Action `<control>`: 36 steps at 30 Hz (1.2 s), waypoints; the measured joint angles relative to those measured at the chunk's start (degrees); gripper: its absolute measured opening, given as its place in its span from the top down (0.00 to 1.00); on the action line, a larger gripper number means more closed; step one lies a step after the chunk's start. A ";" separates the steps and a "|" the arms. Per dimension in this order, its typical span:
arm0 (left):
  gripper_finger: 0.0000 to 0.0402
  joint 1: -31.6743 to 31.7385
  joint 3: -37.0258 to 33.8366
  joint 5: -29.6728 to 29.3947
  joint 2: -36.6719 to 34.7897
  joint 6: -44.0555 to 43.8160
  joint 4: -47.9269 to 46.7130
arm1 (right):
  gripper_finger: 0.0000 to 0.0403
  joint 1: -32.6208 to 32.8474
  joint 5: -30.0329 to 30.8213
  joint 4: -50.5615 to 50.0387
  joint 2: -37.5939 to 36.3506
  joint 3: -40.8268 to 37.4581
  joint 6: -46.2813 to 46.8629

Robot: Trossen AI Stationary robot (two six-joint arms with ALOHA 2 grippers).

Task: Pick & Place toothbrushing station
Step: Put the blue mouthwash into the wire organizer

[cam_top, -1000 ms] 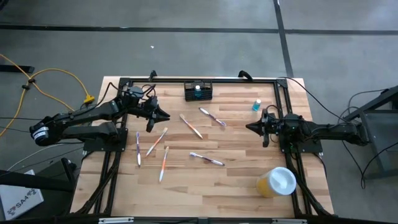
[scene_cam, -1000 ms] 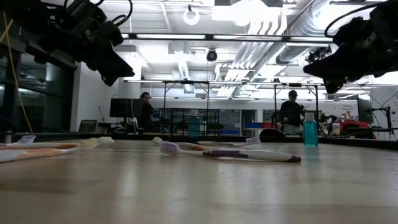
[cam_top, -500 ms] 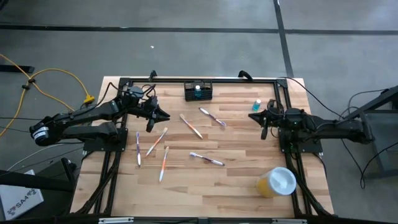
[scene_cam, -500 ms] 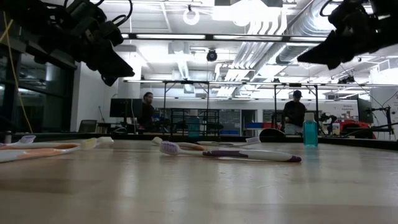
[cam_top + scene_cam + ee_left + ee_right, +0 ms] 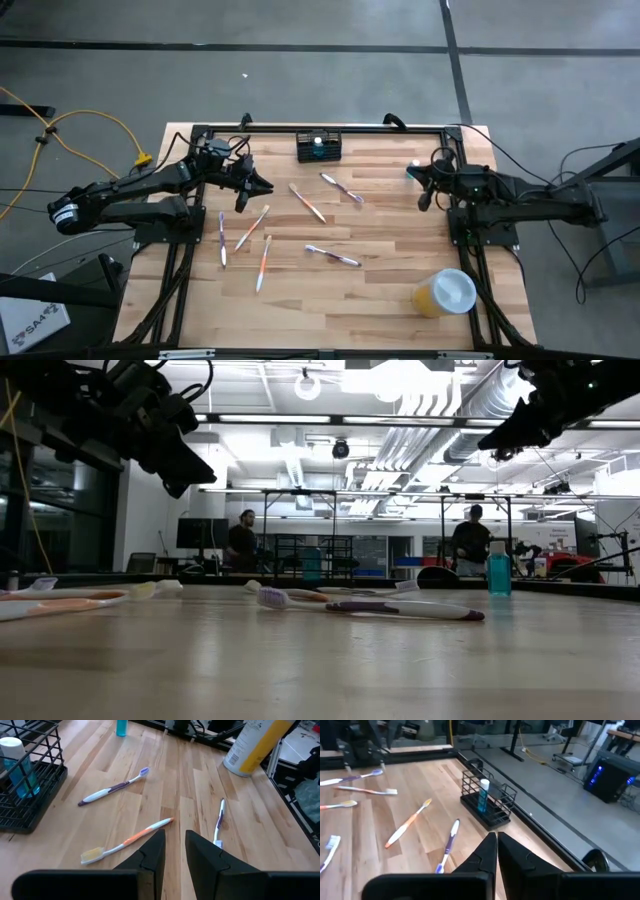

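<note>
The toothbrushing station (image 5: 319, 147), a black wire caddy with a blue bottle standing in it, rests on its base at the table's far edge, also seen in the left wrist view (image 5: 25, 795) and the right wrist view (image 5: 487, 800). My left gripper (image 5: 268, 187) hovers over the table's left part, its fingers (image 5: 175, 834) a narrow gap apart with nothing between them. My right gripper (image 5: 410, 173) hangs high over the right side, shut and empty (image 5: 496, 836), pointing toward the caddy.
Several toothbrushes (image 5: 333, 256) lie scattered flat on the wooden table's middle. A small blue bottle (image 5: 498, 572) stands at the far right, under my right gripper. A yellow and white canister with a white lid (image 5: 445, 292) lies near the right front. Black frame rails (image 5: 455, 150) border the table.
My right gripper has risen well above the table, swung a little toward the far edge, and tipped and rolled so that it points more level. My left gripper has kept still. Nothing on the table has moved.
</note>
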 joint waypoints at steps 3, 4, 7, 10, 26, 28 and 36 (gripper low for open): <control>0.82 -0.01 0.00 0.00 0.00 0.00 0.00 | 0.94 0.02 0.12 -0.06 1.73 1.66 1.08; 0.82 -0.01 0.00 0.00 0.00 0.00 0.00 | 0.93 0.02 0.22 -0.14 2.37 2.41 1.11; 0.82 0.01 0.00 0.00 0.00 0.00 0.00 | 0.89 0.02 0.37 -1.45 4.72 5.55 1.17; 0.82 -0.01 0.00 0.00 0.00 0.00 0.00 | 0.87 0.02 1.06 -5.86 7.96 9.78 1.86; 0.82 -0.01 0.00 0.00 0.00 0.02 0.02 | 0.83 -2.07 14.36 -29.25 21.77 22.91 12.78; 0.82 -0.01 0.00 0.00 0.00 0.02 0.01 | 0.83 -3.42 14.32 -30.34 22.91 23.28 12.78; 0.82 -0.01 0.00 0.00 0.00 0.01 0.02 | 0.83 -10.29 11.21 -34.81 24.54 23.47 13.82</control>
